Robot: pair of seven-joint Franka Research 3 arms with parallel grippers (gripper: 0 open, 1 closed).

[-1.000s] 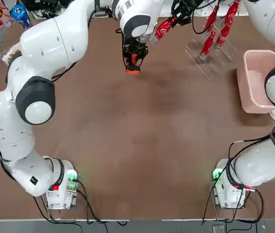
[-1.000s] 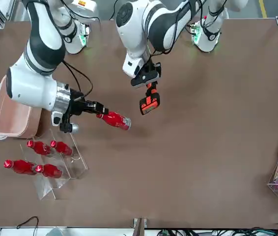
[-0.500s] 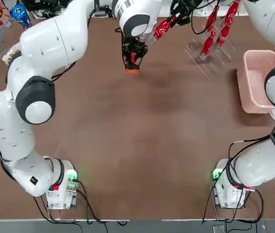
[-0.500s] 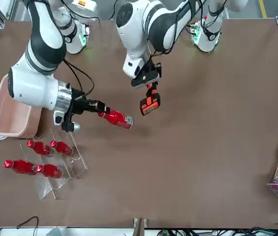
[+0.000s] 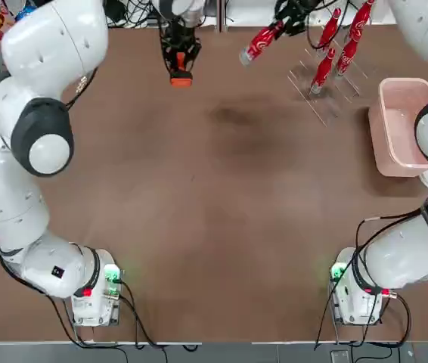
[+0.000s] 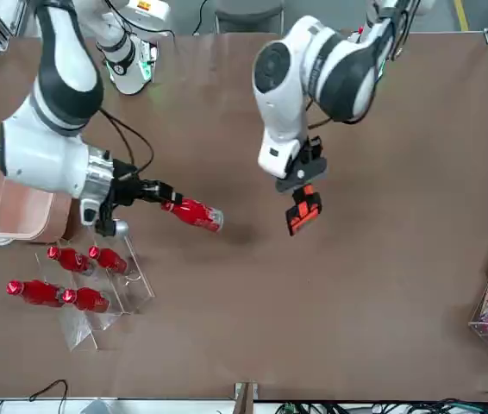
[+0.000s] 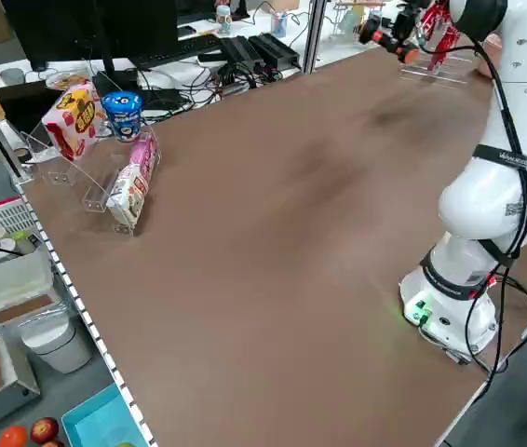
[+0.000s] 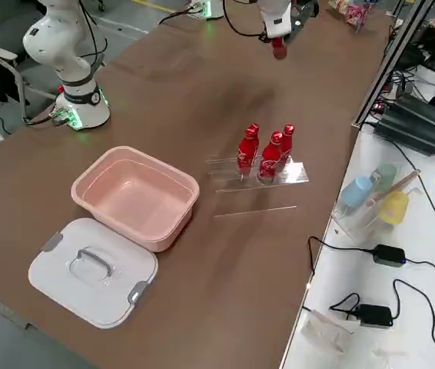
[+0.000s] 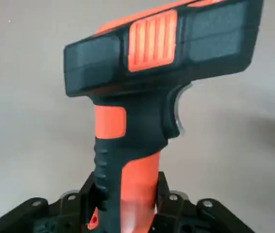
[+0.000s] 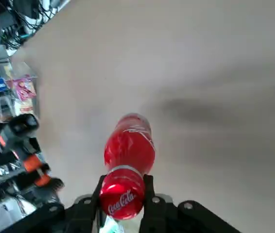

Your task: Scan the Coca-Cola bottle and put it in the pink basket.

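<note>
The left hand [image 9: 128,204], closed on the grip of the orange-and-black scanner [image 9: 142,107], has moved since the earlier frames: in the top view it has shifted left and toward the tabletop's [image 5: 199,204] far edge, farther from the bottle, and the scanner has gone with it

The right hand [image 10: 125,199] is still closed around the cap end of the red bottle [image 10: 130,155], which hangs tilted above the tabletop beside the clear rack [image 6: 93,297]; hand and bottle have edged only slightly toward the tabletop's right edge

Four other red bottles [image 6: 35,292] lie in the rack as before, near the far right corner of the tabletop. The pink basket [image 8: 137,196] has stayed by the right edge, just beside the white lid [image 8: 93,273], with the held bottle outside it
</note>
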